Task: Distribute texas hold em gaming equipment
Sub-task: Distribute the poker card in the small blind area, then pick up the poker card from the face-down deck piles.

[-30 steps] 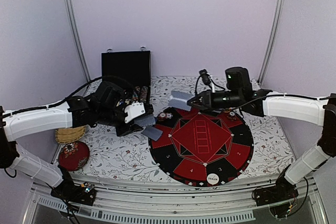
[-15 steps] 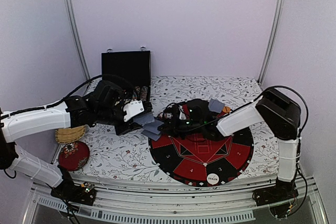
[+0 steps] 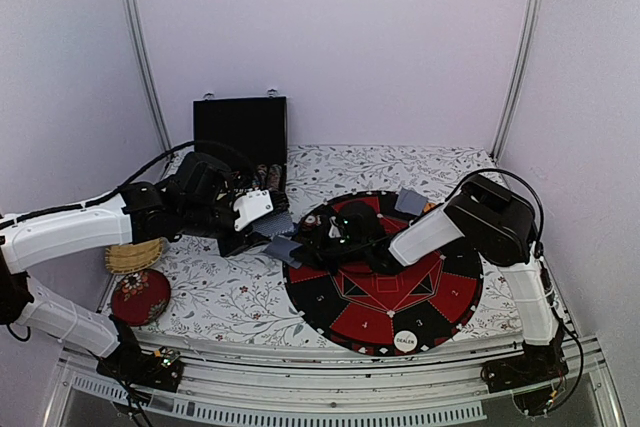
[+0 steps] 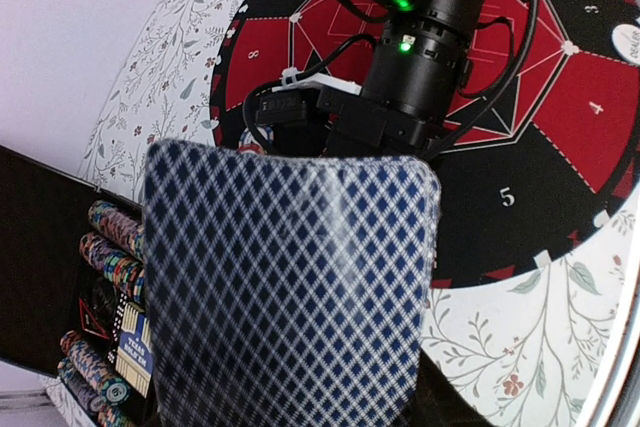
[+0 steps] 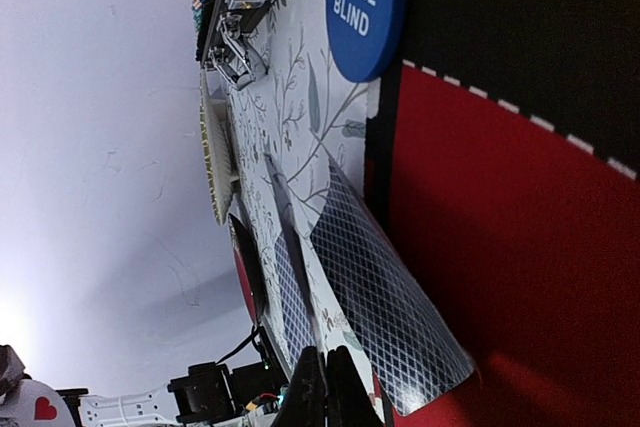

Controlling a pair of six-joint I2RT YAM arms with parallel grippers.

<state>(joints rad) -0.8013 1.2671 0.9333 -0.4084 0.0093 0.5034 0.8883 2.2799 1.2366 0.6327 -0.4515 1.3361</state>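
Observation:
My left gripper [image 3: 262, 225] is part open around blue-diamond-backed playing cards [image 4: 290, 287], held up at the mat's left edge; the top card hides its fingers in the left wrist view. My right gripper [image 3: 303, 244] has reached across the mat to them. Its fingertips [image 5: 312, 387] are shut on the edge of a card. Another card [image 5: 385, 297] lies half on the mat edge beside it. One card [image 3: 410, 200] rests at the mat's far right next to an orange button [image 3: 430, 209]. A blue SMALL BLIND button [image 5: 362, 12] and the white DEALER button [image 3: 405, 341] lie flat.
The round red-and-black mat [image 3: 390, 297] covers the table's middle right. The open black chip case [image 3: 240, 132] stands behind my left arm, with rows of chips [image 4: 110, 247] in it. A wicker coaster [image 3: 133, 257] and a red round cushion [image 3: 140, 295] sit at the near left.
My right arm swung from the far side of the mat, where it held a card, across to the left gripper's cards. That card now is at the mat's left edge. Left arm barely moved.

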